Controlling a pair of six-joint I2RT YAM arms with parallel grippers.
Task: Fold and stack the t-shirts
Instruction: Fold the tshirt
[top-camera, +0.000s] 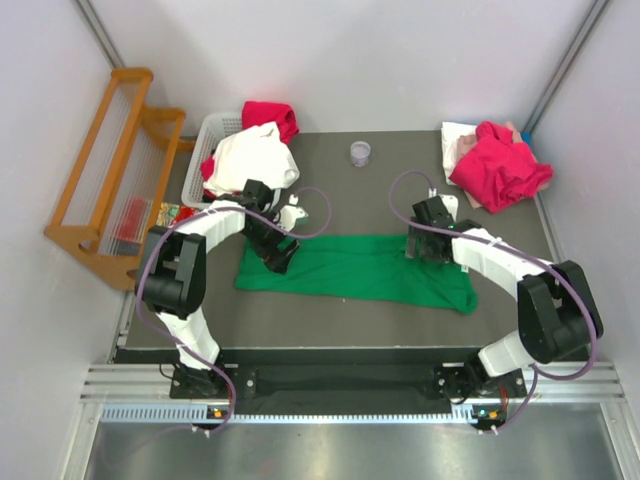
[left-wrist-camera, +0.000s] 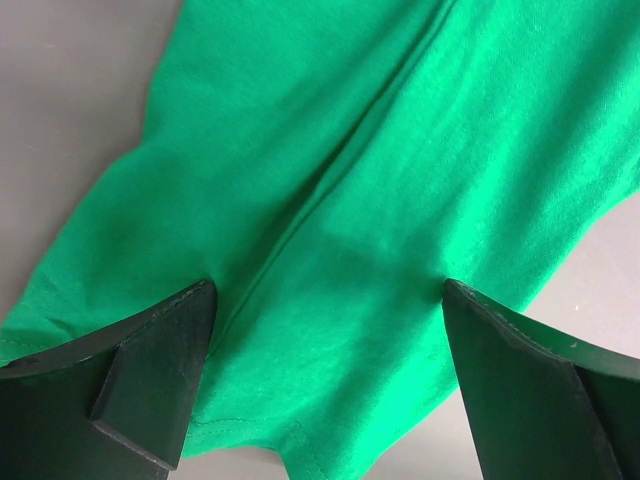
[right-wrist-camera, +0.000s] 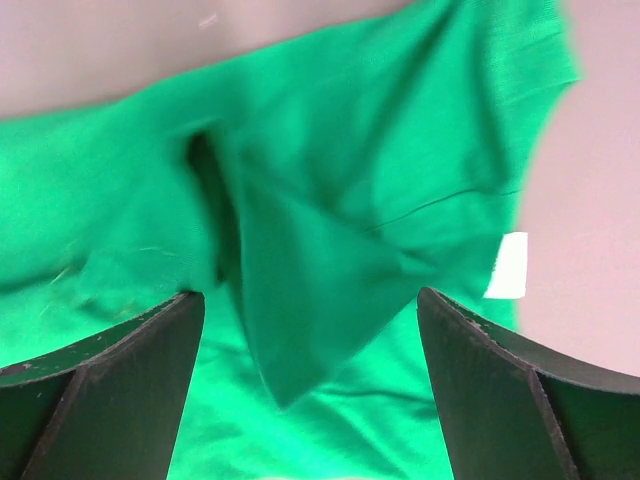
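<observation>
Green t-shirt (top-camera: 360, 268) lies as a long, creased knit strip.

one green t-shirt (top-camera: 360, 268), two red t-shirts (top-camera: 498, 168), one basket (top-camera: 203, 148).

A robot lab cell: plain white walls (top-camera: 350, 60), aluminium rail (top-camera: 350, 385), dark table (top-camera: 350, 322).

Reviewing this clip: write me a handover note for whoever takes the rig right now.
Left pincer: open, over the green t-shirt's left end.
Right pincer: open, over its right end.
Green t-shirt lies as a long band mid-table, apparently part folded.
Magenta-red t-shirt crumpled far right; white t-shirt and red t-shirt heaped on the white basket.
Done: no stack yet.
Left: finish the green fold, then fold and stack the rest.
</observation>
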